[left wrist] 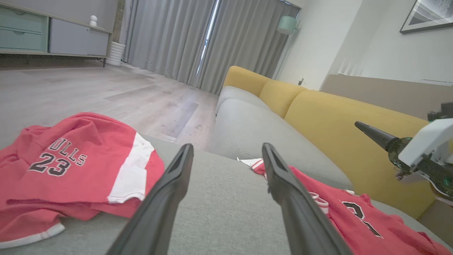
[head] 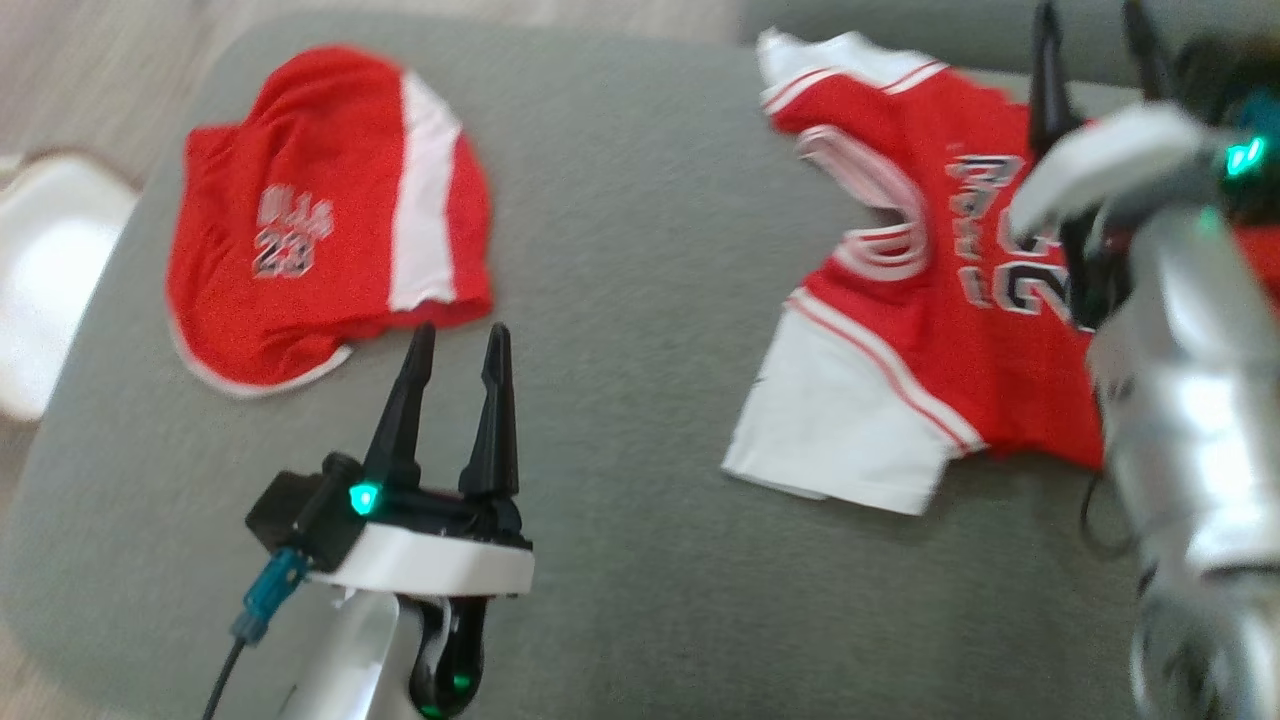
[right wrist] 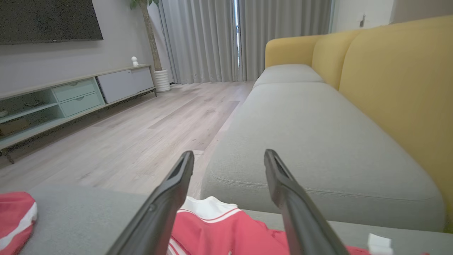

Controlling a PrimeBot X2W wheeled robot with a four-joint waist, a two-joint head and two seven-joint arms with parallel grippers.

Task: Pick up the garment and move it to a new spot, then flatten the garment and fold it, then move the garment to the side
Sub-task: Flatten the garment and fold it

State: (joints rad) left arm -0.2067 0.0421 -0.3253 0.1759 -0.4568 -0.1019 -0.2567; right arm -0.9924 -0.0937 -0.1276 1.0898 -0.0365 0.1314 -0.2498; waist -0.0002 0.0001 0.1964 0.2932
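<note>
Jersey point(head: 930, 330): red, white sleeves with striped trim, lettering up, lying rumpled on the right of the grey cushion point(head: 640, 200), well apart from the shorts point(head: 300, 230) at the left. Right gripper point(head: 1090, 30) above the jersey, jaws open and empty; left gripper point(head: 461, 335) near the shorts, jaws likewise open and empty. Handling, as judged: pinch opposite edges low and draw the cloth taut outward before any fold.

Soft, even daylight; the view from the head is smeared.
Light slips through the gap in the grey curtains point(left wrist: 212, 39) and lies pale on the wood floor point(left wrist: 106, 92). From the head, the red jersey point(head: 960, 330) and silver right arm point(head: 1190, 400) are blurred, the arm glaring white. Both wrist views are crisp, with straight lines bending near the edges and only faint shadows.
</note>
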